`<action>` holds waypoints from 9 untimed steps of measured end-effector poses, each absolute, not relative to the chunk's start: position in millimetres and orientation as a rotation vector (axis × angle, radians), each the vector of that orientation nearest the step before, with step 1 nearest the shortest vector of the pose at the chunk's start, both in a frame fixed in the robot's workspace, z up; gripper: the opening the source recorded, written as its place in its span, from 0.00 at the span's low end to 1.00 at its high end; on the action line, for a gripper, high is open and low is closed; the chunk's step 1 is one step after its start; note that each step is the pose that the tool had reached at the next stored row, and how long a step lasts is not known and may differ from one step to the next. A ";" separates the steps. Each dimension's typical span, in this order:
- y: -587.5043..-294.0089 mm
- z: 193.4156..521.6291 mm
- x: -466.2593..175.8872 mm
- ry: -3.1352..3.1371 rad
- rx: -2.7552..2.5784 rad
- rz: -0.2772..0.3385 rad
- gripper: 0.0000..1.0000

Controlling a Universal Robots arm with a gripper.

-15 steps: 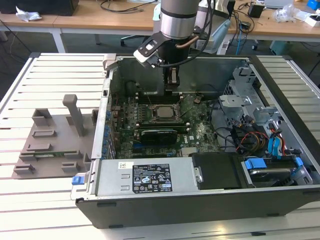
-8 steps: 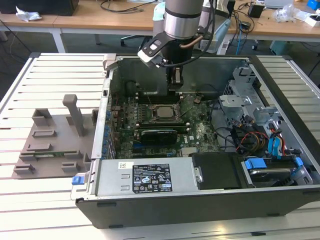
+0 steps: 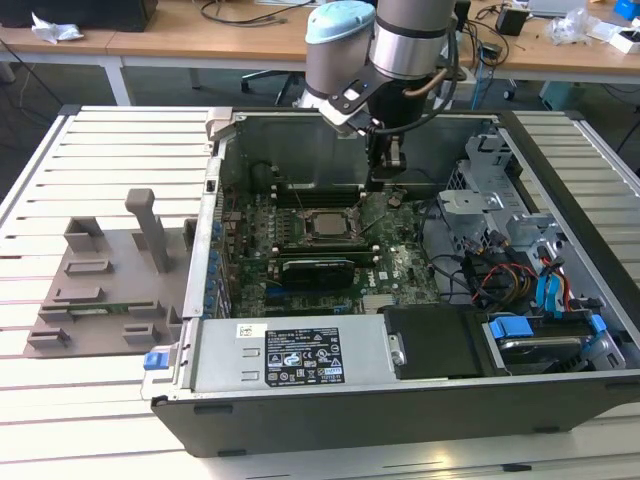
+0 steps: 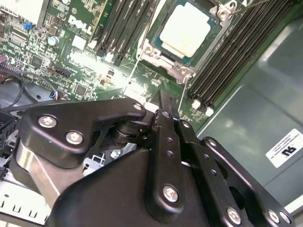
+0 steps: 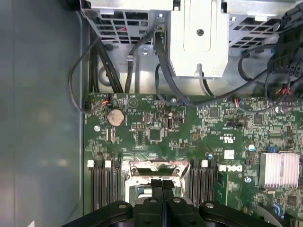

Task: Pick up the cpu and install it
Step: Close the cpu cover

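Closest to the lens in both wrist views, the claw [image 4: 160, 100] [image 5: 163, 183] is hanging low over the board [image 5: 189, 127], its two fingers [image 5: 156, 189] pressing together with nothing between them. Going across the exterior view from its left, a grey fixture [image 3: 105, 290] is lying on the slatted table [image 3: 60, 400], well away from the claw. Next, the open case [image 3: 400, 420] is lying on its side around the claw, and the arm [image 3: 400, 40] is pointing down into it. The cpu [image 3: 325, 225] [image 4: 185, 29] is sitting flat in its socket [image 4: 150, 49], silvery top up. It is lying near the claw, on the exterior view's left of it and apart from the fingertips. Black memory slots [image 4: 232, 61] are flanking the socket. A long black card [image 3: 318, 268] is lying farther from the claw than the cpu, toward the labelled box [image 3: 300, 355]. On the exterior view's right of the claw, a metal drive cage [image 3: 480, 205] and cables [image 3: 500, 280] are crowding that end.
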State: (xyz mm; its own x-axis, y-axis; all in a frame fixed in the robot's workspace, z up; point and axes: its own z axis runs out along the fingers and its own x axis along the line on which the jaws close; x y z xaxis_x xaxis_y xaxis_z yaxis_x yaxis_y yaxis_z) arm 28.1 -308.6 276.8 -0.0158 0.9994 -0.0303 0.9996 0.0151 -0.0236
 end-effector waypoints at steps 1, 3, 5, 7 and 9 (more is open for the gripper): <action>-308.6 276.8 29.6 2.235 2.200 -0.060 0.11; -308.6 276.8 34.6 2.235 2.200 -0.060 0.11; -308.6 276.8 37.5 2.235 2.200 -0.060 0.11; -308.7 276.8 41.0 2.235 2.200 -0.060 0.11; -308.6 276.8 43.9 2.235 2.200 -0.060 0.11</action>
